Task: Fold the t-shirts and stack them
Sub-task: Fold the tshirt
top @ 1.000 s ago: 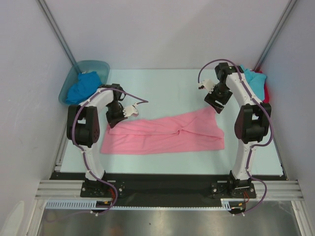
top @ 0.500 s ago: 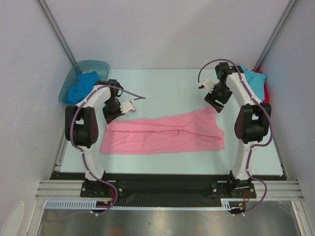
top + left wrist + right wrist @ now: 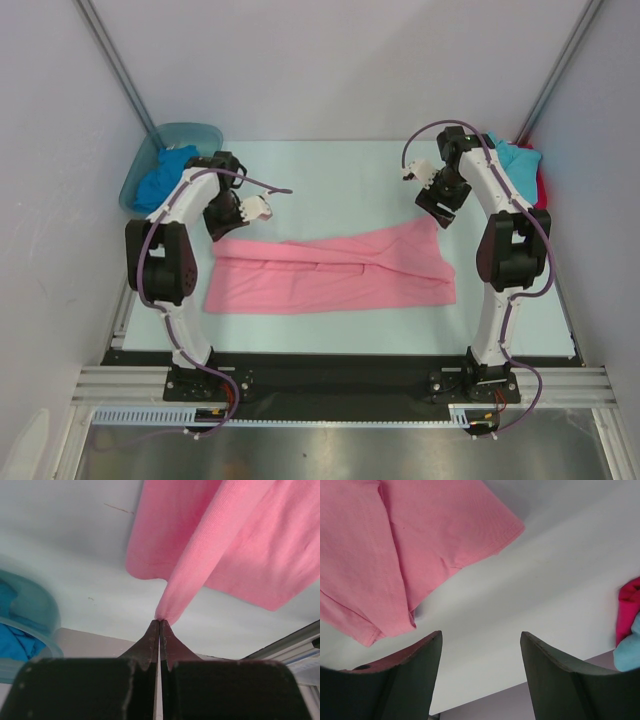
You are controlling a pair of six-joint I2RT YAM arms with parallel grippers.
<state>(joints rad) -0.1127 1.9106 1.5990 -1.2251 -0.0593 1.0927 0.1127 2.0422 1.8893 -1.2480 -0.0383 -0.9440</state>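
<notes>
The pink t-shirt (image 3: 335,272) lies folded into a long band across the middle of the table. My left gripper (image 3: 220,232) is shut on its far left corner, and the left wrist view shows the cloth (image 3: 225,540) hanging from the closed tips (image 3: 160,622). My right gripper (image 3: 440,218) is open and empty just above the shirt's far right corner (image 3: 395,540). The royal blue t-shirt (image 3: 165,178) lies in the tub (image 3: 190,133). The turquoise t-shirt (image 3: 515,156) and the red t-shirt (image 3: 541,187) lie piled at the far right edge.
The blue-green tub stands at the far left corner, also in the left wrist view (image 3: 30,600). Grey walls close in the table on three sides. The red cloth (image 3: 630,607) shows at the right edge of the right wrist view.
My left gripper has moved toward the far left with the pink shirt's corner, drawing that edge back and out. The right arm has not moved.
</notes>
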